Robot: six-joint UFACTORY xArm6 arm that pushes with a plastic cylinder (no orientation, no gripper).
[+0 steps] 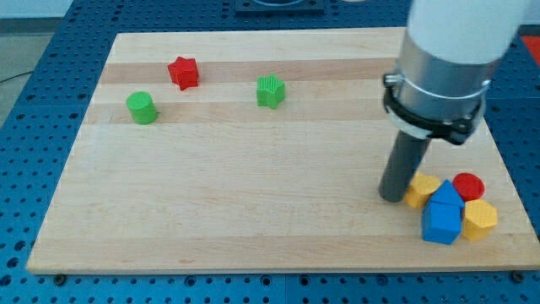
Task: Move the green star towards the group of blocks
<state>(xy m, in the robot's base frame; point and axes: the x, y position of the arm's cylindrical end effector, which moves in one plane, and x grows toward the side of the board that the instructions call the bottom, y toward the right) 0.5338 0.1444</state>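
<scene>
The green star (270,91) lies on the wooden board (253,194) near the view's top, a little right of centre. The group of blocks sits at the view's lower right: a yellow block (423,190), a red cylinder (468,186), a blue triangle, a blue block (442,215) and a second yellow block (480,219), all touching or nearly so. My tip (392,197) rests on the board just left of the first yellow block, far below and right of the green star.
A red star (183,73) lies at the upper left. A green cylinder (143,107) lies left of and below it. The arm's white and grey body (447,59) hangs over the board's upper right. A blue perforated table surrounds the board.
</scene>
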